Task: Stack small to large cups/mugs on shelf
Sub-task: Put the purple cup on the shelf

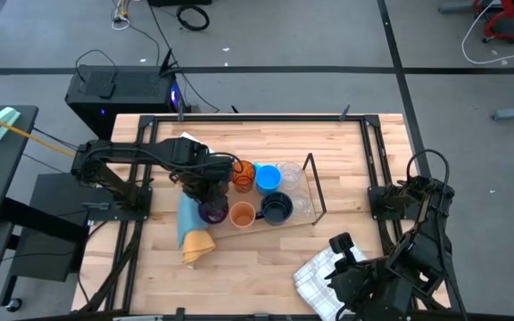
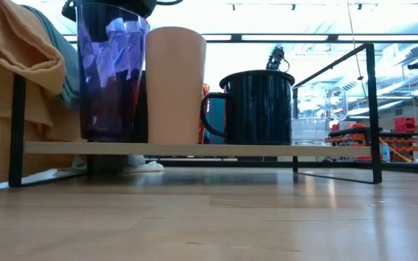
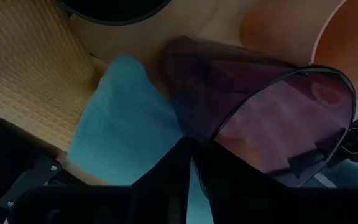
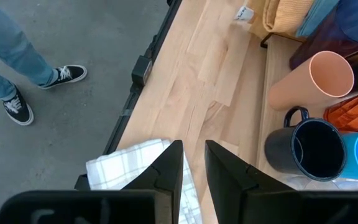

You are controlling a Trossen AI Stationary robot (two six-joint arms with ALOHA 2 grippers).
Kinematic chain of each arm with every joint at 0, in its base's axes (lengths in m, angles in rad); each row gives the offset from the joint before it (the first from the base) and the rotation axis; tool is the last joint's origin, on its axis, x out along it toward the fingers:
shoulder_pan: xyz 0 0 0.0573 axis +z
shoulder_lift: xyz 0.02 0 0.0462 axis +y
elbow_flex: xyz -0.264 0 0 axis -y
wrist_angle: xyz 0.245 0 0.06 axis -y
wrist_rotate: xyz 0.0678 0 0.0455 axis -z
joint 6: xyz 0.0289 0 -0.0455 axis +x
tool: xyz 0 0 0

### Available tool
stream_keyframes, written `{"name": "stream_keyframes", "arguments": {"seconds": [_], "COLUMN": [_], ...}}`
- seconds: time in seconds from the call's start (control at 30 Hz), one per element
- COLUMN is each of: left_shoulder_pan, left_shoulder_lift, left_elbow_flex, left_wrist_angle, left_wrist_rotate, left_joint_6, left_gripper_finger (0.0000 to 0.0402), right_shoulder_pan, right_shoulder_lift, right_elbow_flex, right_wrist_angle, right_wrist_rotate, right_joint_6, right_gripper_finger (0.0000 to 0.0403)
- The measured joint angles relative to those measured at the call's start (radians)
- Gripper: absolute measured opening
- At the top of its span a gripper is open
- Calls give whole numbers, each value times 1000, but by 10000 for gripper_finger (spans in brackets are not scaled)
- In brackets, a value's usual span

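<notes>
The purple translucent tumbler [image 2: 111,72] is standing upright at the shelf's [image 2: 194,148] end, just beside the peach cup [image 2: 175,83], with the dark handled mug [image 2: 256,107] next along. The left gripper [image 1: 211,189] is hovering over the tumbler, its fingers [image 3: 169,177] straddling the rim; whether they are gripping, I cannot tell. The right gripper [image 4: 192,163] is waiting slightly parted, empty, above the checked cloth [image 4: 129,165].

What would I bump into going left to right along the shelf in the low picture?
Yellow cloth → purple tumbler → peach cup → dark mug → clear glass, all on the shelf except the cloth beside it.
</notes>
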Motion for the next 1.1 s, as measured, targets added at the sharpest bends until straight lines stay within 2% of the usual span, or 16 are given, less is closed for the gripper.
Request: {"name": "stream_keyframes", "arguments": {"seconds": [0.4, 1.1], "left_shoulder_pan": [0, 0], "left_shoulder_lift": [0, 58], "left_elbow_flex": [0, -1], "left_wrist_angle": [1, 25], "left_wrist_rotate": [23, 28], "left_joint_6": [1, 25], "left_gripper_finger": [31, 77], "right_shoulder_pan": [0, 0], "right_shoulder_lift": [0, 0], "right_elbow_flex": [0, 0], "right_wrist_angle": [0, -7], "right_wrist_rotate": [0, 0], "right_joint_6": [-6, -2], "right_gripper_finger": [74, 74]}}
